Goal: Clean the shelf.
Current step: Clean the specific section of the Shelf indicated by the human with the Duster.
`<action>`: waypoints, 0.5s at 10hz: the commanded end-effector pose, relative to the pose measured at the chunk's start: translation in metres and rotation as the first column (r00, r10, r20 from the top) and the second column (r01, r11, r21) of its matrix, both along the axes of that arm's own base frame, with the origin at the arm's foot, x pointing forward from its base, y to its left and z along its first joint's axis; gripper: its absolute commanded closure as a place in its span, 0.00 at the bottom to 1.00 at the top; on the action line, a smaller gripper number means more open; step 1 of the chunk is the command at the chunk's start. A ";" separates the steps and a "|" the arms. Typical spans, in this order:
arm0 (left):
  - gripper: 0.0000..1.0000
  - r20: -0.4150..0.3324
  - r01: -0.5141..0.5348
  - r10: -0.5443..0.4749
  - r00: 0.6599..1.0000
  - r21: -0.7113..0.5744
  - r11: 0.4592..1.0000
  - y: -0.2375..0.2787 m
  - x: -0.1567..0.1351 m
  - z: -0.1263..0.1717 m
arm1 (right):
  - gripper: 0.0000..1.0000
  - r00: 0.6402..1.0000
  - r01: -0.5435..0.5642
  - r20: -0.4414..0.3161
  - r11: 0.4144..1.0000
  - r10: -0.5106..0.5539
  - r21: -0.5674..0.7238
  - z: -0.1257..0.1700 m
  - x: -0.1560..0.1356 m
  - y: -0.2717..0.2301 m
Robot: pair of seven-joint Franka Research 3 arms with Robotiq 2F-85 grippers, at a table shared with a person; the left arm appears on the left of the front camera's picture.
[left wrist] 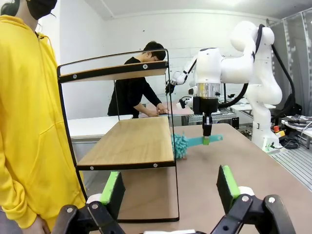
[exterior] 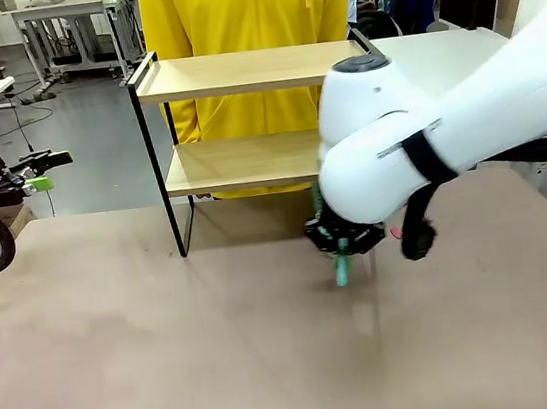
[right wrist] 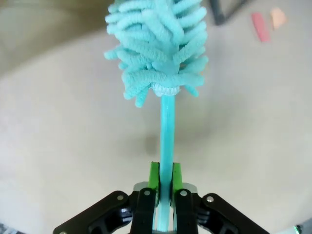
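I'm pinching the thin handle of the soft teal duster [right wrist: 158, 48] in the right tool [right wrist: 165, 170], the left tool [left wrist: 170, 187] gaping wide, and I'm judging the shelf [exterior: 236, 73], standing at the brown worktop's [exterior: 173, 359] far edge before a person in yellow [exterior: 247, 6], as light and skid-prone, best steadied by its black frame [exterior: 156, 169], in a busy lab.

You have a wide, pale beige matte tabletop [exterior: 173, 359] in front of you. On its far half stands the small two-tier shelf [exterior: 236, 73] — two light wooden boards in a thin black metal frame. Near the frame's foot, on the bare surface, lie a small flat pink scrap [right wrist: 260, 27] and an orange scrap [right wrist: 279, 18] — just beside each other.
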State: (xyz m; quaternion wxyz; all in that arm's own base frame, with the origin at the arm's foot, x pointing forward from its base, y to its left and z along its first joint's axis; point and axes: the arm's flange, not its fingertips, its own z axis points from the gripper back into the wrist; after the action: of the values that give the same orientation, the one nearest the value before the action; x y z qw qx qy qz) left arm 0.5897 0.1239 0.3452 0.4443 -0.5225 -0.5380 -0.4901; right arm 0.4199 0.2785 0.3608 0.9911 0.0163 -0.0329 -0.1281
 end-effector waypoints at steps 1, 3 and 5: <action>0.00 0.007 -0.002 0.002 1.000 0.004 1.000 0.000 -0.001 0.003 | 0.87 0.997 -0.061 -0.052 0.998 0.061 -0.005 0.016 -0.007 -0.037; 0.00 0.007 -0.002 0.002 1.000 0.004 1.000 0.000 -0.001 0.003 | 0.87 1.000 -0.017 -0.022 1.000 0.017 -0.017 0.007 -0.003 -0.022; 0.00 0.007 -0.002 0.002 1.000 0.004 1.000 0.000 -0.001 0.003 | 0.87 1.000 -0.017 -0.022 1.000 0.017 -0.017 0.007 -0.003 -0.022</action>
State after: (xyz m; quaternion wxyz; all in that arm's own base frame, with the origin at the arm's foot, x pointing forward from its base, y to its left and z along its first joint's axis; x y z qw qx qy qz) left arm 0.5897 0.1239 0.3453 0.4442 -0.5225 -0.5380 -0.4902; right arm 0.4124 0.2519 0.3714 0.9946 0.0197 -0.0172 -0.1009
